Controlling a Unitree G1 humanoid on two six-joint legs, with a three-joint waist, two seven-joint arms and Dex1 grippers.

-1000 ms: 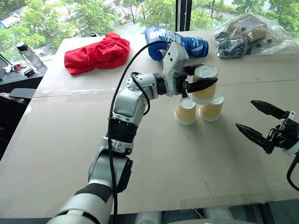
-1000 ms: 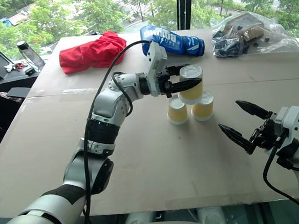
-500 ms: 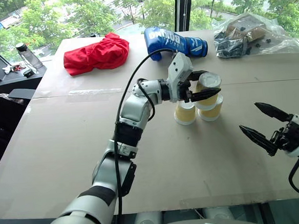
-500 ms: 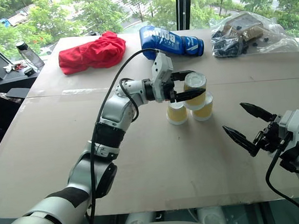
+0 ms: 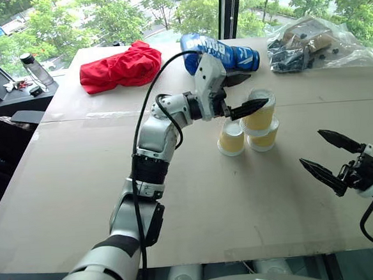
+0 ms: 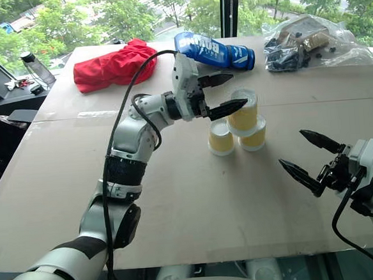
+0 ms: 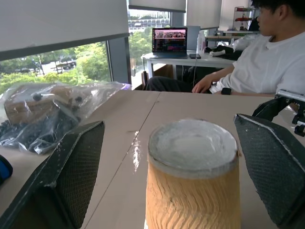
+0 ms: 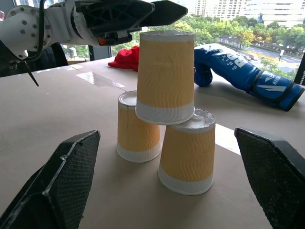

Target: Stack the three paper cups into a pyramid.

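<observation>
Pyramid looks built: third ribbed tan paper cup (image 8: 165, 76) sits upside down across two alike base cups (image 8: 138, 128) (image 8: 189, 152), mid-table near blue boxing glove (image 5: 222, 53); left gripper (image 6: 223, 94) spread wide, off top cup; right gripper (image 5: 332, 158) open, empty, well apart; what's left: pull arm clear; clear plastic bag (image 5: 314, 44) holds dark bits, contents unclear.

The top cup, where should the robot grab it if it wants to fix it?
Probably the ribbed tan wall of the top cup, pinched from the sides above its white rim. It stands upside down across the two bottom cups, so gripping lower risks bumping them.
</observation>
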